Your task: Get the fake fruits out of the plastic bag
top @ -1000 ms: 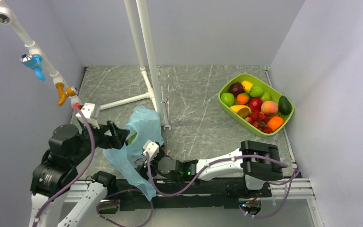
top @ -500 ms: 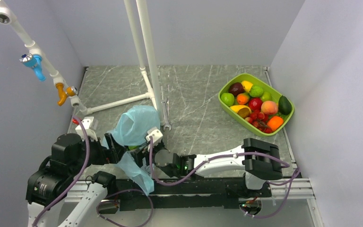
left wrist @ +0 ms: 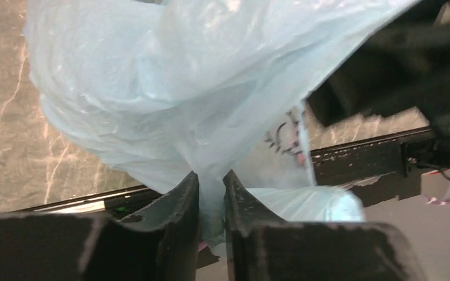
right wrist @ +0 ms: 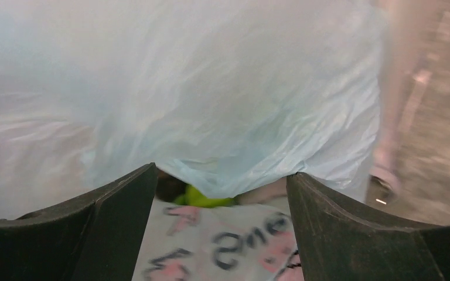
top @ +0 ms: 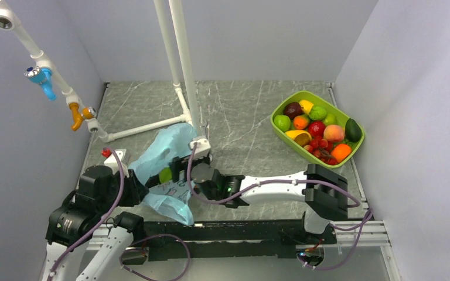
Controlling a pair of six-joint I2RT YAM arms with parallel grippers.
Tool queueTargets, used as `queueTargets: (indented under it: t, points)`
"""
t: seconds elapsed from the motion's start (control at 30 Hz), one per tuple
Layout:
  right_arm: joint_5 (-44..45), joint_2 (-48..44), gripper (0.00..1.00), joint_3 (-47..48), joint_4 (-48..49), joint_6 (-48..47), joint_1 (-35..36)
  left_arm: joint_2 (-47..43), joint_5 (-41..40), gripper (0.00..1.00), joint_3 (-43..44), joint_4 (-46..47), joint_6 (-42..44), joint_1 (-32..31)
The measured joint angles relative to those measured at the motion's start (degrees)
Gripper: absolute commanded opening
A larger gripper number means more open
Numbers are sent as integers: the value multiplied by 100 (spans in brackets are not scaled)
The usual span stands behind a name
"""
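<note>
The light-blue plastic bag (top: 167, 153) lies crumpled on the table just left of centre. My left gripper (top: 142, 188) is shut on a gathered fold of the plastic bag (left wrist: 170, 88), which is pinched between its fingertips (left wrist: 211, 175). My right gripper (top: 183, 167) is open at the bag's right side, its fingers apart and holding nothing. Between them the printed bag (right wrist: 211, 105) shows, with a bright green fruit (right wrist: 202, 198) peeking out under a fold. That green fruit (top: 165, 175) also shows at the bag's opening from above. Anything else inside is hidden.
A lime-green tray (top: 296, 147) heaped with several toy fruits (top: 316, 127) stands at the right back. A white pipe frame (top: 181, 70) rises just behind the bag. White pipes with a blue and an orange tap (top: 47, 82) run along the left wall.
The left gripper has shut on the bag. The bag's near end has drawn back from over the front edge of the table. The right gripper has moved away from the near edge, up to the bag.
</note>
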Motion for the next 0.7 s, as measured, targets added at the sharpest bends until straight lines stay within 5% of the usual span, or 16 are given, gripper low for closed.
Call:
queueTargets:
  t: [0.13,0.3,0.7]
  points:
    - [289,-529,84,-789,-323,350,-531,-424,26,3,-369,-15,70,0]
    - [356,-1473,93,-1620,-623,476,-1062,-798,400,0,-916,-24,177,0]
    - [-2111,-3703,92,-1993,-1161,-828,52,-1429,837,0,-1276,413,221,0]
